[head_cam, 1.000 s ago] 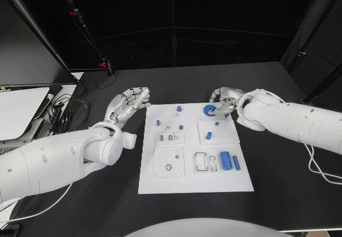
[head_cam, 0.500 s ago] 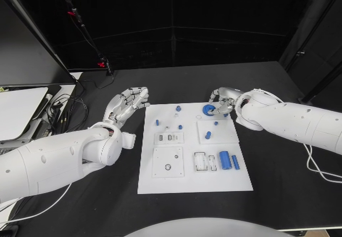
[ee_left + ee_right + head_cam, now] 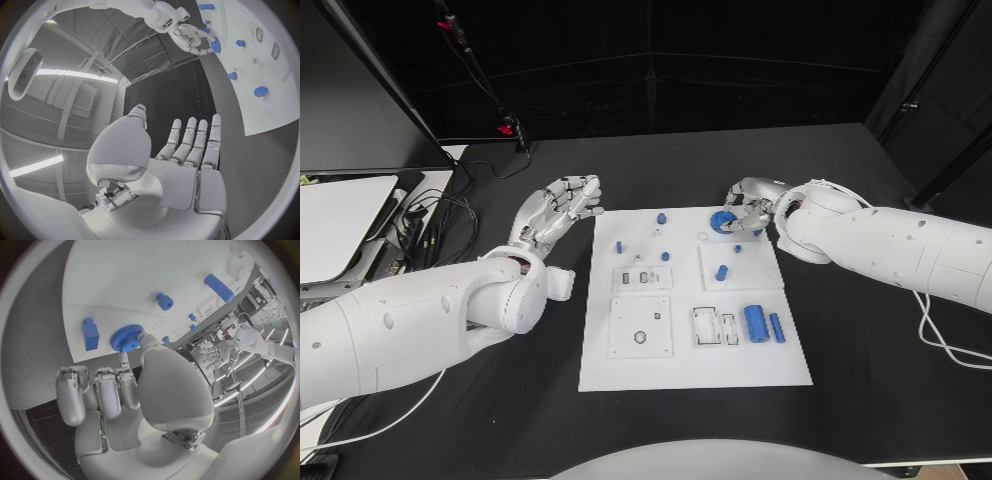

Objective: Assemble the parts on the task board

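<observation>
Round blue toothed gear (image 3: 127, 338) pinched by right robot hand (image 3: 749, 211), one o'clock on white task board (image 3: 689, 372).
Held for seating, probably; left robot hand (image 3: 561, 211) kept flat, empty, at ten o'clock.

I'm seeing a matt white board (image 3: 689, 372) on a matt black table (image 3: 862, 400), smooth blue plastic-looking gear (image 3: 127, 338), and mostly matt white plastic-looking right hand (image 3: 119, 390).

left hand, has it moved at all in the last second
No. The left hand holds the same spot beside the task board's far left corner, fingers spread, holding nothing.
</observation>
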You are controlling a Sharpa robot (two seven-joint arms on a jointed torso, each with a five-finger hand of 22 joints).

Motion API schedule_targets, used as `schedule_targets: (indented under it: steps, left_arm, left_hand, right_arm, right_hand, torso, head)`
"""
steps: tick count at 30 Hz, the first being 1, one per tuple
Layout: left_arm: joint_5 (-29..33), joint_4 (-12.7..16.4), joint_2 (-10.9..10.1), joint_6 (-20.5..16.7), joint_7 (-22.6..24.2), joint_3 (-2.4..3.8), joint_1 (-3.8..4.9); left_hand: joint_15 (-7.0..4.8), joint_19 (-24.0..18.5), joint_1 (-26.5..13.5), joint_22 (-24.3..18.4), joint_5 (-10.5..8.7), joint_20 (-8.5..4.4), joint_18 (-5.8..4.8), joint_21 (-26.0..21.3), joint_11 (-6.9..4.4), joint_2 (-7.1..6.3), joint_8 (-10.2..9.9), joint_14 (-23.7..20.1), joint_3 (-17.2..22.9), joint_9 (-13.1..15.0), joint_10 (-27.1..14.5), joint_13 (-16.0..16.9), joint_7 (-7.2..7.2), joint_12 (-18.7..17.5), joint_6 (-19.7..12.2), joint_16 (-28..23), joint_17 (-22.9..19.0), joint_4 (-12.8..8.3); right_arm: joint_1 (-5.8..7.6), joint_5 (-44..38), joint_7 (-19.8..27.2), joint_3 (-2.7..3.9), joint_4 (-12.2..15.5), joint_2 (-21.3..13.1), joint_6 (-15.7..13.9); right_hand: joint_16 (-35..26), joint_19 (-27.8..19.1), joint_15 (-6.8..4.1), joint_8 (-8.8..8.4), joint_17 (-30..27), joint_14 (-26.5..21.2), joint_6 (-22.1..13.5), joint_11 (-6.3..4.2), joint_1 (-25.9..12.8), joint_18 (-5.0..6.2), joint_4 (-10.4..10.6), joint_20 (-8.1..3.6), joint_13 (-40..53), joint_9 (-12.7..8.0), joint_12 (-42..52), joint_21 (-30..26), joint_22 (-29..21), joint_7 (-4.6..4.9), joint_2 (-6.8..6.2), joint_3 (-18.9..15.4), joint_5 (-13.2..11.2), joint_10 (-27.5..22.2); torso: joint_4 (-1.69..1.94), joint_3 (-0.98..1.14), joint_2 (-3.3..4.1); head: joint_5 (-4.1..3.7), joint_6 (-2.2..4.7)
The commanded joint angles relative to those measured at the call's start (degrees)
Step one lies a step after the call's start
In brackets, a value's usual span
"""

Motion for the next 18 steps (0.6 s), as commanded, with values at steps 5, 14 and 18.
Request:
schedule_targets:
  steps: [5,14,18]
  left_arm:
    - [-0.3,-0.1,0.0,0.6,14.8,0.06,0.08]
    - [-0.3,-0.1,0.1,0.6,14.8,0.06,0.07]
    - [-0.3,-0.1,0.1,0.6,14.7,0.06,0.07]
  left_hand:
    - [0.24,-0.4,0.0,-0.1,0.26,0.11,0.91,0.3,-0.01,0.5,0.1,0.3,0.3,-0.1,0.3,0.0,8.3,0.1,-0.1,0.1,0.0,0.0]
    - [0.24,-0.4,0.0,-0.1,0.26,0.11,0.91,0.3,-0.01,0.5,0.1,0.3,0.3,-0.1,0.3,0.0,8.3,0.1,-0.1,0.1,0.0,0.0]
    - [0.24,-0.4,0.0,-0.1,0.26,0.11,0.91,0.3,-0.01,0.5,0.1,0.3,0.3,-0.1,0.3,0.0,8.3,0.1,-0.1,0.1,0.0,0.0]
  right_arm:
    - [0.06,-0.6,-1.5,0.01,-0.1,0.4,1.9]
    - [0.04,-0.6,-1.4,0.01,0.0,0.3,1.2]
    - [0.02,-0.7,-1.5,0.01,0.1,0.3,1.0]
  right_hand:
    - [0.1,6.0,-0.45,-1.92,15.1,5.9,1.1,-0.12,-0.3,-0.41,-0.2,-0.43,15.1,-1.4,0.1,0.2,15.1,2.19,0.93,0.5,-0.3,6.0]
    - [0.1,6.0,-1.53,-8.44,15.1,5.9,11.3,-1.1,2.8,-0.41,-1.4,-1.24,15.1,-5.7,0.1,0.2,15.1,1.13,4.58,3.7,-1.1,6.0]
    - [0.1,6.0,-2.04,-11.83,15.1,5.9,15.3,-1.68,4.8,-0.41,-2.3,-1.81,15.1,-7.4,0.1,0.2,15.1,0.43,5.57,5.9,-3.4,6.0]
  torso:
    - [-0.03,-0.01,-0.01]
    - [0.02,0.01,0.01]
    - [0.02,0.02,-0.01]
  head:
    - [0.43,-0.27]
    - [0.49,-0.35]
    - [0.52,-0.39]
